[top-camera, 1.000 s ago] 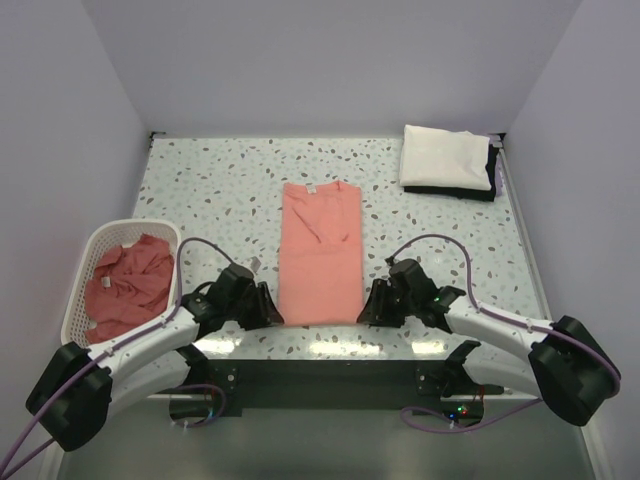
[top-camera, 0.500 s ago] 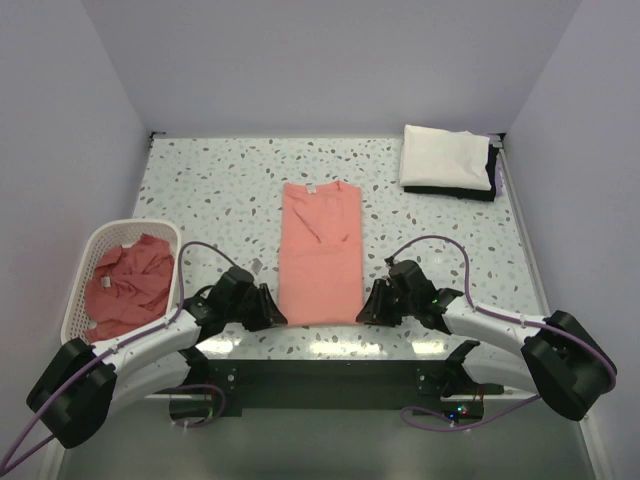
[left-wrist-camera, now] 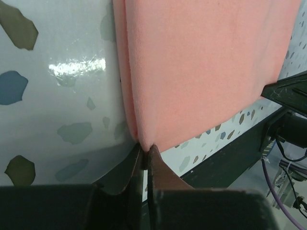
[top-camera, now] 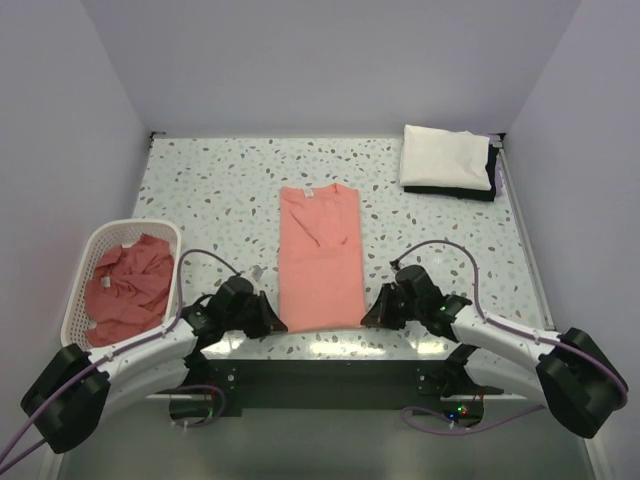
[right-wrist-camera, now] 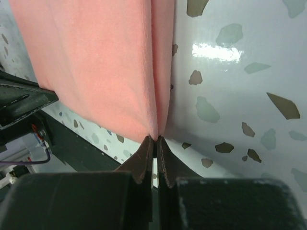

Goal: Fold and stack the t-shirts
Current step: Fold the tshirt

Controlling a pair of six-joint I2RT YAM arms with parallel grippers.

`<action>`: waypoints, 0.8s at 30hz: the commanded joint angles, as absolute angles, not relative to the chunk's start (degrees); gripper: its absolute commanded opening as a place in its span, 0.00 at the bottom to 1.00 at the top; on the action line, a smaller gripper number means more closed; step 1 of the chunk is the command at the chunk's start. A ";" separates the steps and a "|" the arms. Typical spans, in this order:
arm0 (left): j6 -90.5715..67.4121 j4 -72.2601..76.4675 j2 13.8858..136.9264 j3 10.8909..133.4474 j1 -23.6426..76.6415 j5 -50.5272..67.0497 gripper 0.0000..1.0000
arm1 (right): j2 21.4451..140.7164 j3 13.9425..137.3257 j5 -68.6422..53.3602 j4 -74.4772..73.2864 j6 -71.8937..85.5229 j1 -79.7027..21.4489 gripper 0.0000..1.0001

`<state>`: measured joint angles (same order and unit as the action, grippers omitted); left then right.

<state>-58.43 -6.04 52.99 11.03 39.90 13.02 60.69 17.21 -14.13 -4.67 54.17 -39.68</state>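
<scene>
Our left gripper (left-wrist-camera: 143, 148) has its two fingers pressed together on the near left corner of the folded shirt (top-camera: 320, 260), and in the left wrist view the pink cloth runs right down into the tips with only a thin slit between them. Our right gripper (right-wrist-camera: 155, 139) is clamped the same way on the near right corner, where the doubled edge of the cloth meets its fingertips. Both grippers sit low at the near edge of the table (top-camera: 220, 190), one on each side of the shirt's bottom hem, with the arms reaching in from the outer sides. The shirt lies flat as a long narrow strip in the middle of the speckled table, its sides folded in, its collar and a small white neck label (top-camera: 311, 190) at the far end. At the left edge of the table we see a white basket (top-camera: 135, 224) holding crumpled pink shirts (top-camera: 125, 285). In the far right corner, well apart from the strip, a folded white cloth (top-camera: 445, 157) rests on a dark cloth (top-camera: 492, 185).
</scene>
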 commanded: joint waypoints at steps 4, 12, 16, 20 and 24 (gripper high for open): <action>-60.82 -11.07 46.85 8.44 42.62 11.61 0.00 | 51.69 13.72 -15.12 -8.69 55.46 -39.64 0.00; -63.10 -13.71 39.29 6.94 48.33 10.02 0.00 | 36.50 10.02 -18.19 -15.90 55.81 -39.73 0.00; -64.51 -15.99 35.34 8.96 50.62 7.48 0.00 | 32.00 10.81 -19.25 -20.37 55.81 -39.64 0.00; -64.42 -19.06 33.05 13.52 50.63 4.75 0.00 | 31.29 15.45 -18.20 -22.85 54.76 -39.81 0.00; -62.67 -19.51 36.82 21.24 50.63 2.99 0.00 | 35.15 22.84 -15.82 -25.84 52.03 -39.73 0.00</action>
<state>-63.66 -18.90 34.87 14.68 50.43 6.28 33.41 16.01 -17.19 -23.29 54.24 -39.72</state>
